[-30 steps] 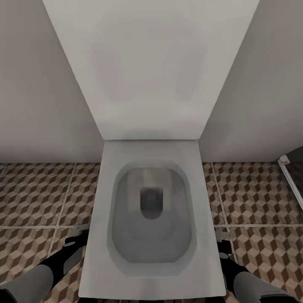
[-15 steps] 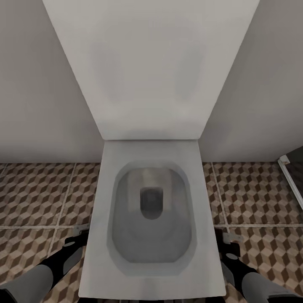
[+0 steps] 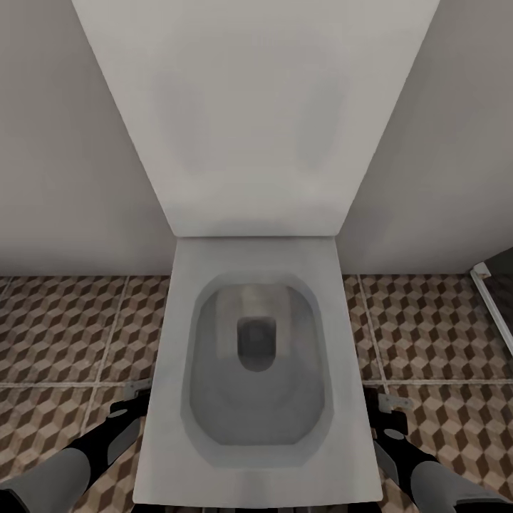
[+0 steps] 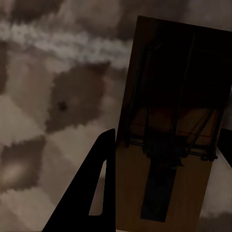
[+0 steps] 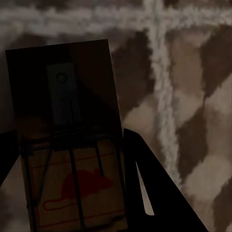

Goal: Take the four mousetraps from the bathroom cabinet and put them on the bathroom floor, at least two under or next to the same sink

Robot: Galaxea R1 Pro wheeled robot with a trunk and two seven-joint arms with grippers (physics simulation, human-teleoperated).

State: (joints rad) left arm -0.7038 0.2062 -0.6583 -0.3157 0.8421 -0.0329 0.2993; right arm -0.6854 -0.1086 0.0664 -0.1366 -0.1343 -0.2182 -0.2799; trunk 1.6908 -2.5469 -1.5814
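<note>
Two mousetraps are in view, one in each gripper. In the left wrist view a brown wooden mousetrap [image 4: 169, 121] with dark metal parts sits between the fingers of my left gripper [image 4: 164, 203], close over the bathroom floor [image 4: 43, 111]. In the right wrist view a mousetrap [image 5: 72, 183] with a red mouse mark is held in my right gripper [image 5: 77, 193]. From the head, the left gripper [image 3: 132, 399] is low beside the toilet's left side and the right gripper [image 3: 388, 413] beside its right side, over the cube-patterned bathroom floor [image 3: 64, 328]. The cabinet and the bathroom sink are out of view.
A white toilet [image 3: 256, 463] with its lid raised against the wall stands straight ahead between my arms. Pale walls close the space behind it. A dark panel with a white edge [image 3: 491, 285] stands at the far right. Tiled floor lies open on both sides of the toilet.
My right gripper with its mousetrap has shifted slightly to the right and lower. The left gripper and the view have stayed still.
</note>
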